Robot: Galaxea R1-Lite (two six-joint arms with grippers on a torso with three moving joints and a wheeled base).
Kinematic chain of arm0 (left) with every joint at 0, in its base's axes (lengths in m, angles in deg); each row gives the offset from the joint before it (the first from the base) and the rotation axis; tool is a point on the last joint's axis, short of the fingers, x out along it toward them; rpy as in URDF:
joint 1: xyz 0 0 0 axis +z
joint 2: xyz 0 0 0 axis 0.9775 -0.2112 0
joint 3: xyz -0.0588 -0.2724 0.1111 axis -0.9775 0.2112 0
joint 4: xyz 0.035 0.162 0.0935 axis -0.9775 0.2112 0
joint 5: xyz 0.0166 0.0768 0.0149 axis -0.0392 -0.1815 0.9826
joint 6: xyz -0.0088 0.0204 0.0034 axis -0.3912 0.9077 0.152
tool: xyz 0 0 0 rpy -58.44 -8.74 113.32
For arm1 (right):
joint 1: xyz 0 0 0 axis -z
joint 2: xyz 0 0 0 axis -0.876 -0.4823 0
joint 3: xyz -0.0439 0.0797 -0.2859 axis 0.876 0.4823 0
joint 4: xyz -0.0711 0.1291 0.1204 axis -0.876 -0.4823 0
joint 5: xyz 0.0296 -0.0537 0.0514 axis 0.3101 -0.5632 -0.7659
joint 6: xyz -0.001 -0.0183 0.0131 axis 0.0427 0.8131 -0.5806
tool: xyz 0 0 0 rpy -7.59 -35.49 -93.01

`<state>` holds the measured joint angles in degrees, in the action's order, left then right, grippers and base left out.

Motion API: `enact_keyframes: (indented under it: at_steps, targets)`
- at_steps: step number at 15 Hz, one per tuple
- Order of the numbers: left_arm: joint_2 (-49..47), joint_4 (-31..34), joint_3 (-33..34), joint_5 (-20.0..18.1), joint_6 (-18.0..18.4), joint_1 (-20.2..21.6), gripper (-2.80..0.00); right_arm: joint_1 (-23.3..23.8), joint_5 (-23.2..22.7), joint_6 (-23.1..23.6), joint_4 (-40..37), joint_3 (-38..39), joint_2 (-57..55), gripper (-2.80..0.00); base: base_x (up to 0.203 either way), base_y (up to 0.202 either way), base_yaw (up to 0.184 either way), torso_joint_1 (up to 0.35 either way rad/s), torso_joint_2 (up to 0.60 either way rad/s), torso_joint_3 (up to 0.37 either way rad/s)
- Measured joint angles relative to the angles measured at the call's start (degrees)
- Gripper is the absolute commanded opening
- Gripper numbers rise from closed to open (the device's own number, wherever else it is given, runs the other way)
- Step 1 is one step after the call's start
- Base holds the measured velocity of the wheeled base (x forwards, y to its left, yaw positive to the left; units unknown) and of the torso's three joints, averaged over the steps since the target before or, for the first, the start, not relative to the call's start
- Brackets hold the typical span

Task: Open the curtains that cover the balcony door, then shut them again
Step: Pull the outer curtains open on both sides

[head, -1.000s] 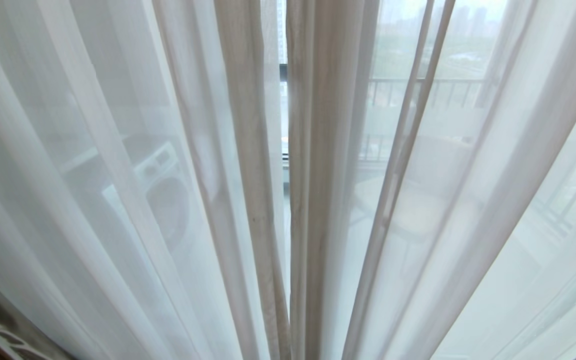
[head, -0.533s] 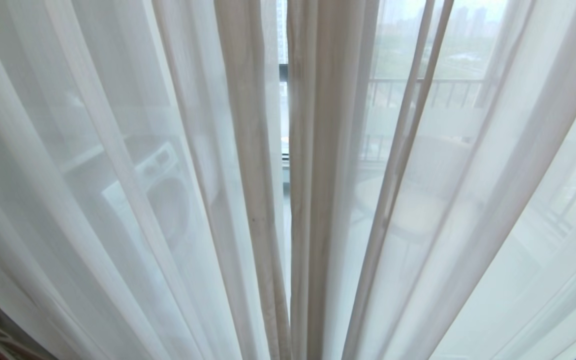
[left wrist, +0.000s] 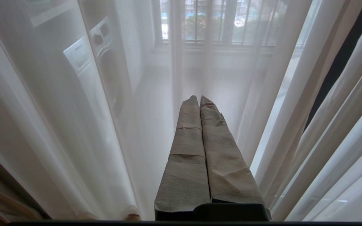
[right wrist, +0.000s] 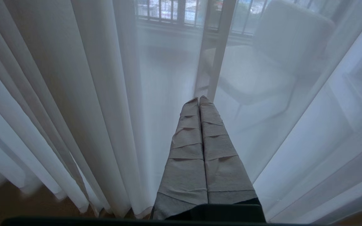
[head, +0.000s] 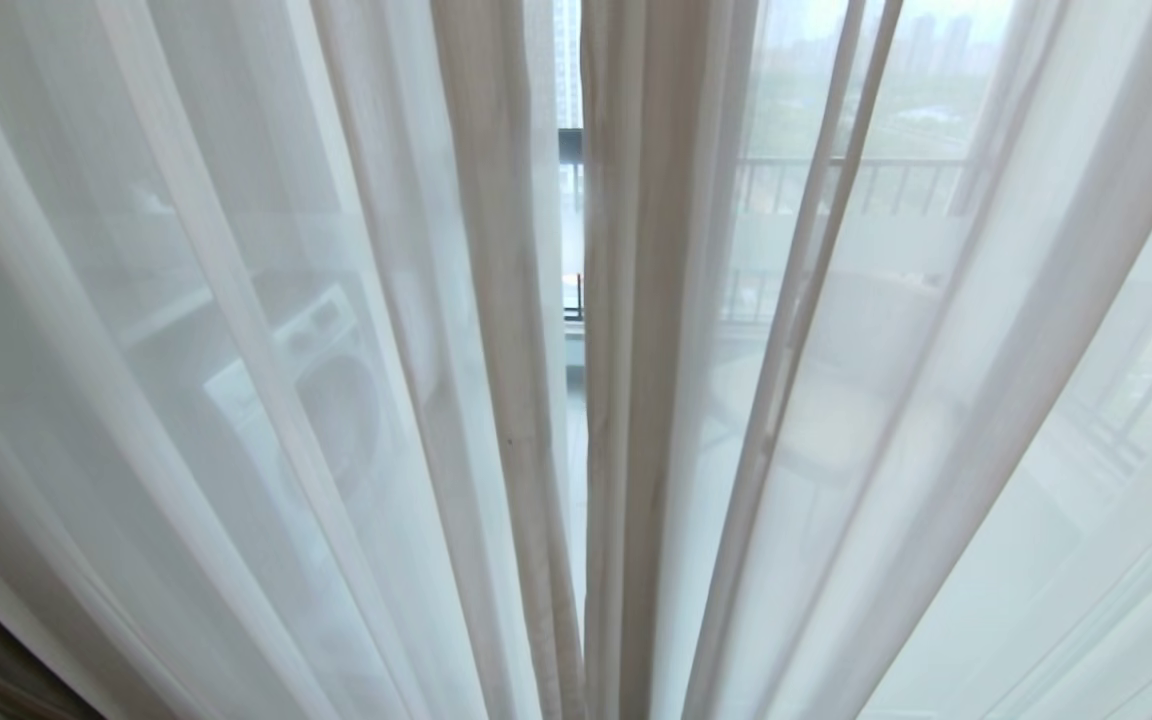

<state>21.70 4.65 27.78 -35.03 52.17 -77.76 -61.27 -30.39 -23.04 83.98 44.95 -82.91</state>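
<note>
Hanging across whole head view: sheer white curtains (head: 236, 350), two panels meeting at frame centre, narrow gap (head: 573, 300) between inner edges. Railing (head: 856, 185) faint through fabric, upper right; washing machine (head: 321, 385) faint at left. Left gripper (left wrist: 199, 99) at centre of left wrist view, wrapped fingers pressed together, holding nothing. Right gripper (right wrist: 199, 100) likewise closed, empty, tips near sheer fabric.

No text, label, brand, number or sign can be read anywhere, whether on the curtains (head: 496, 330) or through them.
</note>
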Motion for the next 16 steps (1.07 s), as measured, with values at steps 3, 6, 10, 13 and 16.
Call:
enact_keyframes:
  at_steps: [3,6,10,13,16]
  targets:
    - [0.0,0.0,0.0,0.0,0.0,0.0,-2.8,0.0,4.1,-0.1,-5.8,0.0,6.7,-2.8,0.0,0.0,0.0,0.0,0.0,0.0]
    - [0.0,0.0,0.0,0.0,0.0,0.0,-2.8,0.0,4.9,-0.5,-6.5,0.0,9.6,-2.8,0.0,0.0,0.0,0.0,0.0,0.0]
    - [0.0,0.0,0.0,0.0,0.0,0.0,-2.8,0.0,4.9,-0.5,-6.5,0.1,10.5,-2.8,0.0,0.0,0.0,0.0,0.0,0.0]
    - [0.0,0.0,0.0,0.0,0.0,0.0,-2.8,0.0,4.9,-0.5,-6.5,0.1,10.6,-2.8,0.0,0.0,0.0,0.0,0.0,0.0]
    - [0.0,0.0,0.0,0.0,0.0,0.0,-2.8,0.0,4.9,-0.5,-6.5,0.1,10.6,-2.8,0.0,0.0,0.0,0.0,0.0,0.0]
